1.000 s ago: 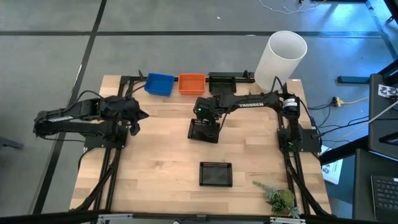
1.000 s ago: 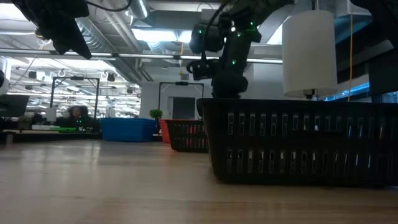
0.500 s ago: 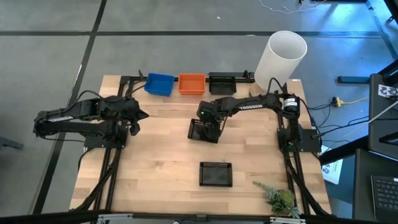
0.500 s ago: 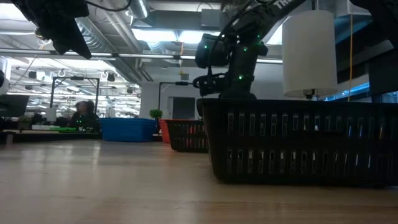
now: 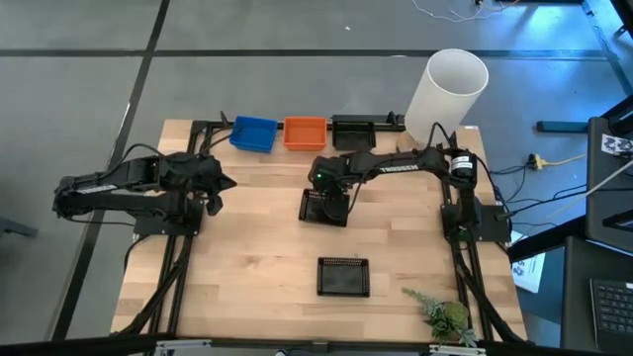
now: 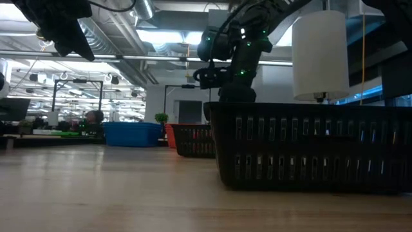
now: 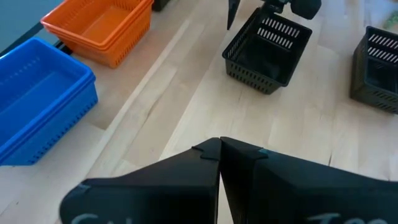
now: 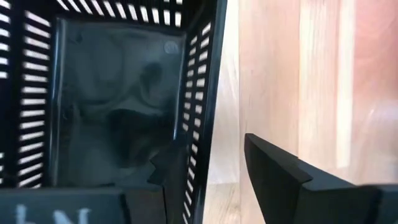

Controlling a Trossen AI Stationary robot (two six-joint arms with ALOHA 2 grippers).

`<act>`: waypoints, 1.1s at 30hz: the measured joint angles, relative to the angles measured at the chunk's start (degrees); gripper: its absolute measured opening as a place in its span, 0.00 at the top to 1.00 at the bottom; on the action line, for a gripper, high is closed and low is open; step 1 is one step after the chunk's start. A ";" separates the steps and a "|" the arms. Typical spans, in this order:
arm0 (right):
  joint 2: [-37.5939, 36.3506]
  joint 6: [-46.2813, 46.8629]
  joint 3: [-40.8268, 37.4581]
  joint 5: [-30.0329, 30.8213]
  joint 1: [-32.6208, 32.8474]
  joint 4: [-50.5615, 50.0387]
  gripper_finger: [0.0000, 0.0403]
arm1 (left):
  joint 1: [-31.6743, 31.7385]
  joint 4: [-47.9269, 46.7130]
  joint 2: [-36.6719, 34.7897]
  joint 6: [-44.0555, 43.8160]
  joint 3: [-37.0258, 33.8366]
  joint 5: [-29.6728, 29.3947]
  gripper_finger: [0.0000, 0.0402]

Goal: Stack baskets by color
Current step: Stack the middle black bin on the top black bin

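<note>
Nearest the front edge, 1 black basket (image 5: 343,277) sat untouched. At the middle of the surface (image 5: 247,257), the right claw (image 5: 330,198) straddled the wall of a second black basket (image 5: 324,207) with its fingers spread and nothing gripped yet (the pick-up step, I judged); next it needed to clench. The left claw (image 5: 213,194) hung clenched and empty near the left edge. Blue, orange and black baskets lined the far edge.

Grey floor (image 5: 79,89) around; ceiling lights (image 6: 161,35) glow beyond.
</note>
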 joint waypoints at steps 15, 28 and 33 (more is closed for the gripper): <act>-0.02 -2.41 4.18 -0.05 0.15 4.39 0.61 | 0.00 0.00 0.00 0.17 0.00 0.00 1.00; 12.89 -3.04 30.04 2.58 0.26 -12.48 0.61 | 0.00 -0.37 0.00 0.16 0.04 0.69 1.00; 16.02 -2.52 38.12 2.07 0.28 -25.32 0.61 | -0.02 -0.62 0.02 0.20 0.04 1.07 1.00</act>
